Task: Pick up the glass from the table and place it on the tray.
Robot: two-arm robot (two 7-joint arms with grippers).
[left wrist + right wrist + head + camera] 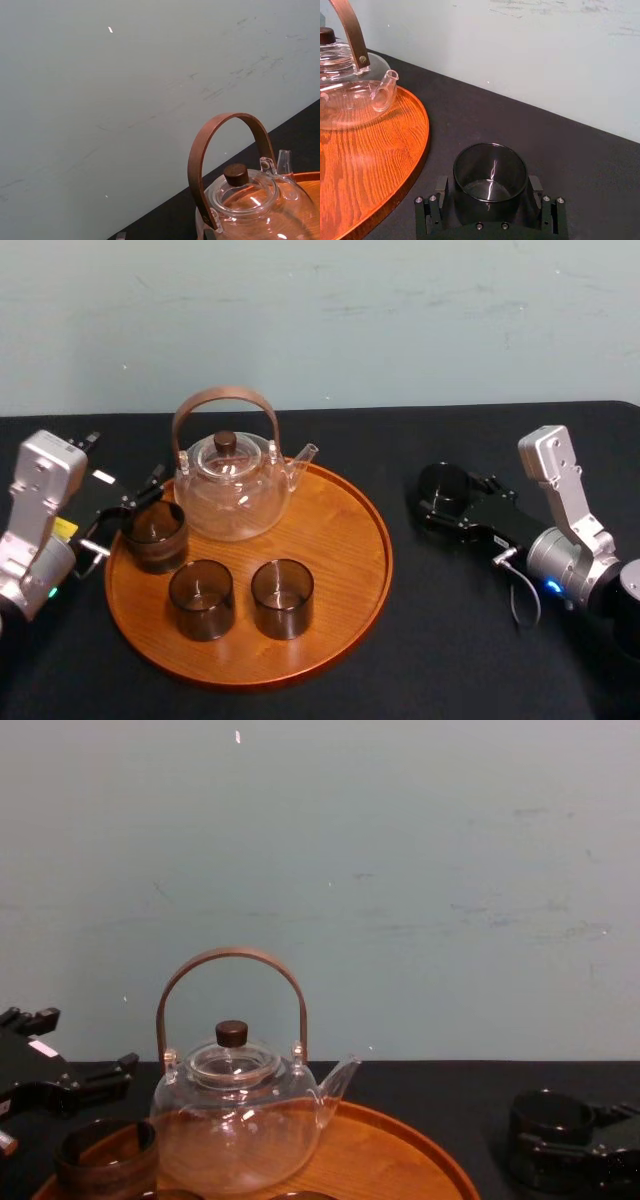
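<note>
**Right end effector open around the glass beside the tray.**
The glass sits low on the black worktop, near the tray's right rim but apart from it, between the open jaws. The left end effector is released, its jaws spread at the tray's left edge near the teapot.

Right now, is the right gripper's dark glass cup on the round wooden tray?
Off: the cup stands upright on the black table at right gripper, beside tray.

Soft, even room light; small glints on glass teapot; tray shines; black worktop swallows shadows.
</note>
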